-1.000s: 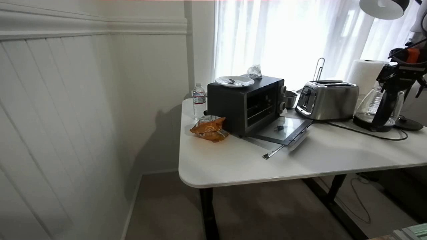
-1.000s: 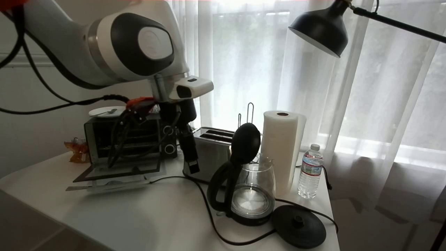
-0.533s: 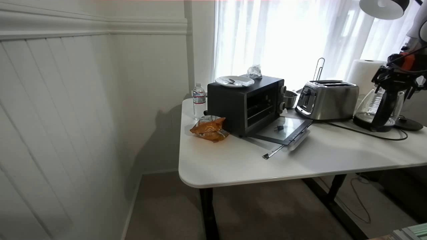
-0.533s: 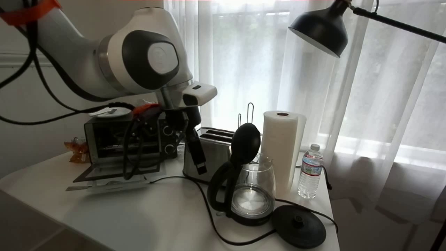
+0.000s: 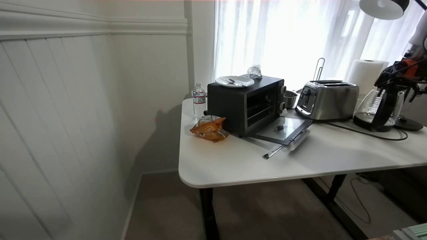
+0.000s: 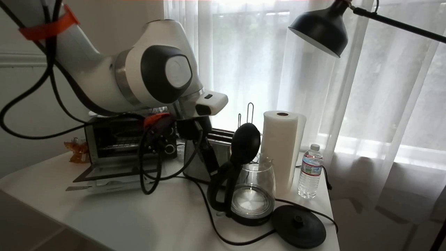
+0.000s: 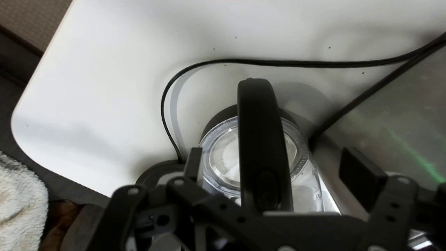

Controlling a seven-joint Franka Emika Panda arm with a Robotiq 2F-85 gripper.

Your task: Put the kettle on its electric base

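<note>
In an exterior view, glass electric kettle (image 5: 383,113) upright just beside its round base (image 5: 409,125), off it. In an exterior view, base's power cord (image 6: 240,243) arcs past the kettle. Wrist view: gripper (image 7: 271,165) spread, kettle handle (image 7: 263,143) apparently between its 2 jaws, ungripped; judged: approach nearly done; grasp, lift, seating left.

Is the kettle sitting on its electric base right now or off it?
Off it. In an exterior view, the kettle stands upright on the white table, and the electric base lies beside it, bare on top.
</note>
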